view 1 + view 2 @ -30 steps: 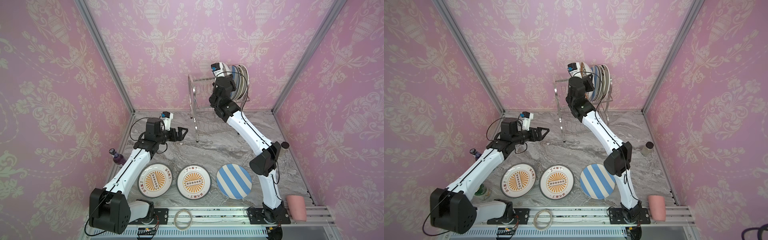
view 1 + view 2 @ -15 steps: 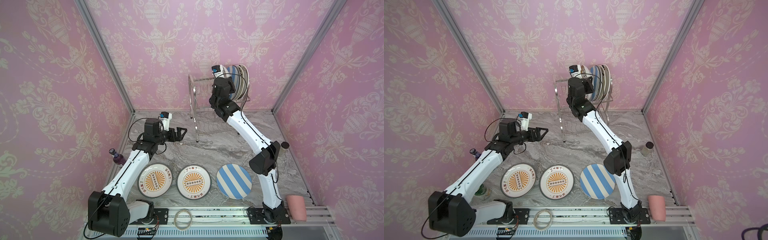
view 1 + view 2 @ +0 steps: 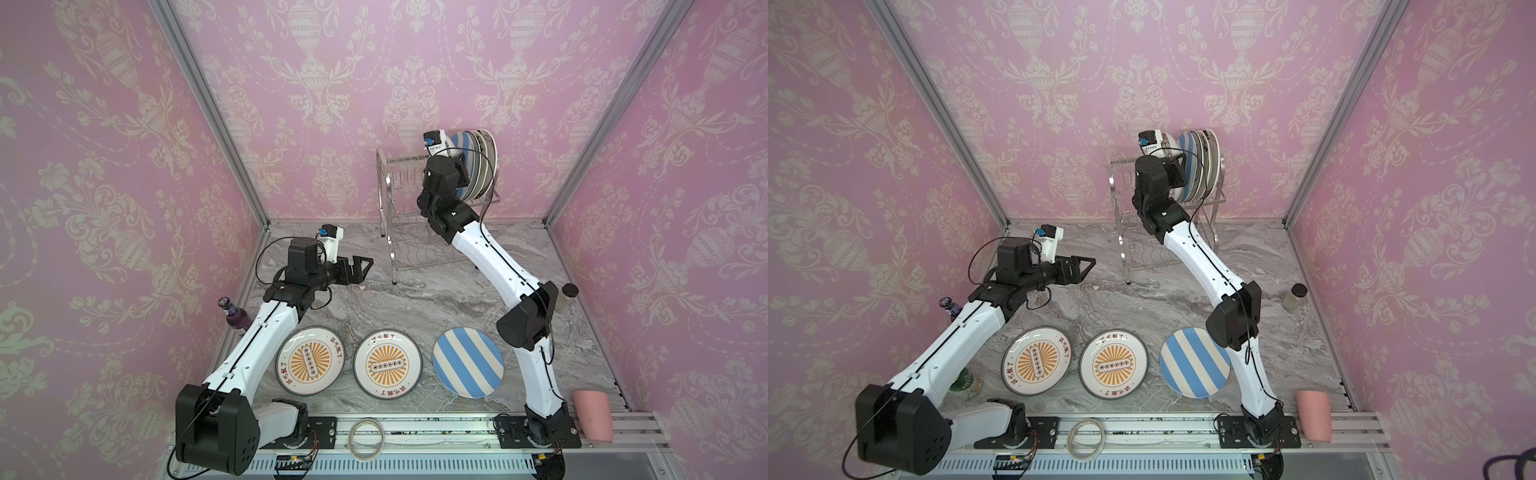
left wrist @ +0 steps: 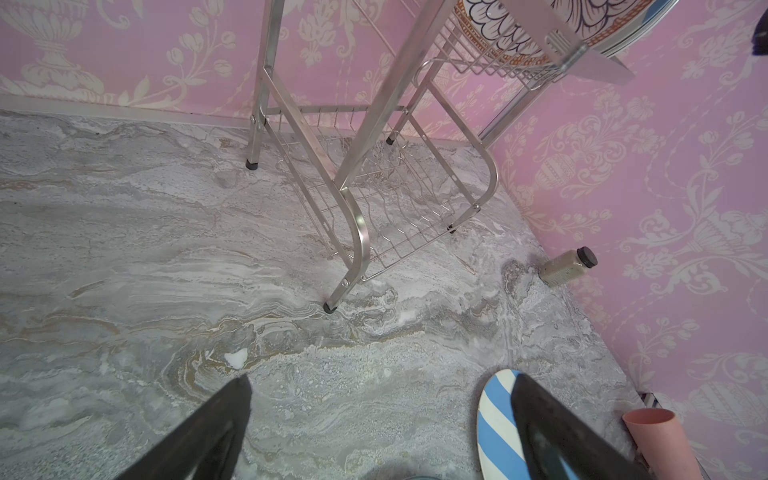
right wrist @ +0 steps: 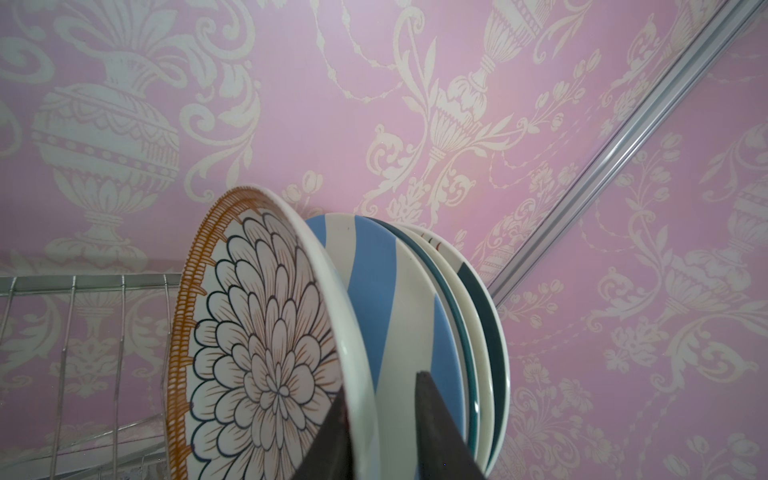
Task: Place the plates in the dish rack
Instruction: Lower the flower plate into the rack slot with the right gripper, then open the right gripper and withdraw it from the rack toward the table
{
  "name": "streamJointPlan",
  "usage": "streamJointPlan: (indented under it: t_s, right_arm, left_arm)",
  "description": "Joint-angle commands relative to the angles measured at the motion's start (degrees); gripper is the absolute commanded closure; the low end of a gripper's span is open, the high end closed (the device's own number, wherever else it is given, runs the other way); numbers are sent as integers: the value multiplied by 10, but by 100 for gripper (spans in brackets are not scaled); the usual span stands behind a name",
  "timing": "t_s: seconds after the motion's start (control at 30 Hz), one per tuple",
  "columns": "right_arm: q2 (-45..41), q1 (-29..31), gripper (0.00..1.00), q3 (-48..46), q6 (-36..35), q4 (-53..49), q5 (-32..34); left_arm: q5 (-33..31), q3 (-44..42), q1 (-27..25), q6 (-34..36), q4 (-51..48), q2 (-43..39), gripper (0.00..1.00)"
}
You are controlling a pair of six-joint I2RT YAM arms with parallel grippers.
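In both top views the right arm is seen stretched from the near edge of the desk up to the upper tier of the dish rack, which stands at the far edge. Its pose is hardly altered from a second ago. Standing plates are packed at that tier's right end. Three more are left flat along the near edge: two sunburst plates and a flat striped plate. The left arm is held low near the left edge, with the left gripper aimed towards the rack.

In the left wrist view the left gripper's jaws are spread wide with nothing between them, and the rack's lower tier is shown bare.

In the right wrist view the change is shown. The right gripper, clamped a second ago, is now slightly parted, its fingers astride the rim of the petal plate. That plate is set upright against a standing striped plate and is judged delivered.
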Motion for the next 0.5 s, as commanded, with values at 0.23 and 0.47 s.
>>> streamJointPlan:
  t_s: [0.23, 0.47]
  right_arm:
    - [-7, 13, 45, 57, 11, -11, 0]
    - [-72, 34, 33, 39, 86, -130, -28]
  left_arm:
    - [-6, -3, 6, 13, -8, -7, 1]
    - [-25, 11, 7, 25, -25, 0, 1]
